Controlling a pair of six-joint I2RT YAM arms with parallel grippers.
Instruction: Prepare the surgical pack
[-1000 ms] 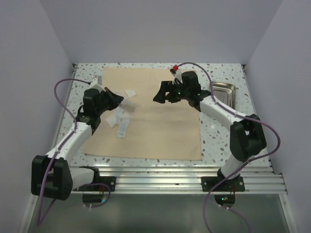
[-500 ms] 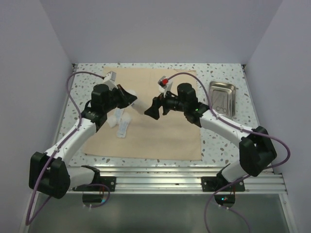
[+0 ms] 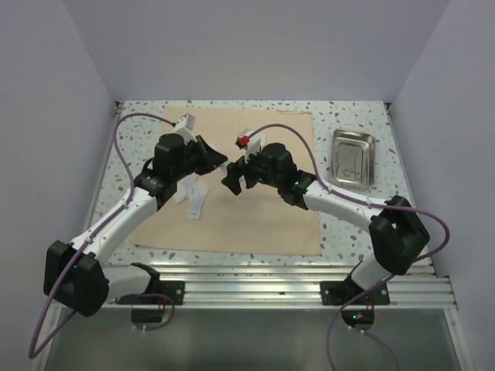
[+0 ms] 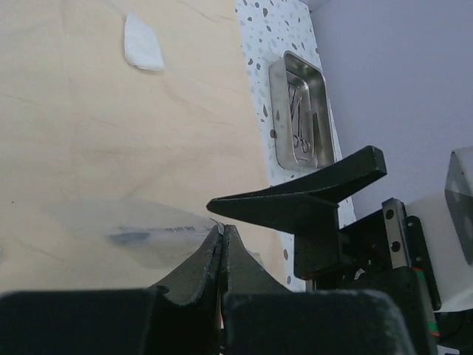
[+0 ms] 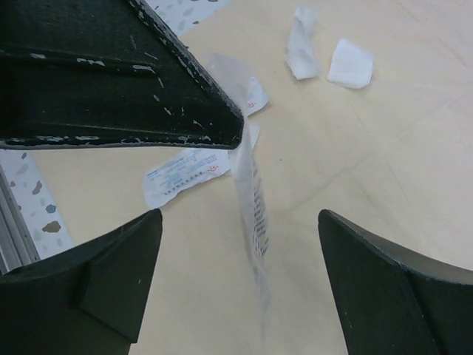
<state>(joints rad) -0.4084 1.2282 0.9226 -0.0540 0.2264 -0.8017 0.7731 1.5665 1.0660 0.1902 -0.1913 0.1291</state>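
Now, the danger sits right at the handover. A gauze packet (image 5: 253,214) is pinched at its top edge by the left gripper (image 3: 219,159), whose jaws are pressed flat together on it. The packet is left dangling, thin and limp, above the cloth sheet (image 3: 263,212). The right gripper (image 5: 238,222) is spread fully apart, with one finger on either side of the hanging packet, and no contact can be made out.

Trouble could be caused in three ways:
- **A bad catch:** if the right jaws are closed while the film is swaying or turned edge-on, it could be missed or crumpled.
- **A drop:** if the left grip is released before the packet is caught, it would likely fall among the loose packets (image 3: 195,201) already lying on the cloth.
- **A knock or a tear:** the two sets of fingers are crowded just beside each other, so a small misjudged advance could bring them together. A hard pull with both clamped could tear the wrapper unevenly.

As for room, plenty is offered. Bare cloth is seen toward the near side and to the right of the grippers. Two gauze pieces (image 5: 349,63) are lying farther back, well apart from the action. The steel tray (image 3: 354,134) with its instruments (image 3: 349,161) is parked off the cloth on the table (image 3: 348,216), far to the right and out of the way. The left edge of the cloth runs close to the loose packets, so little margin is left there. The walls are kept well clear on both sides.
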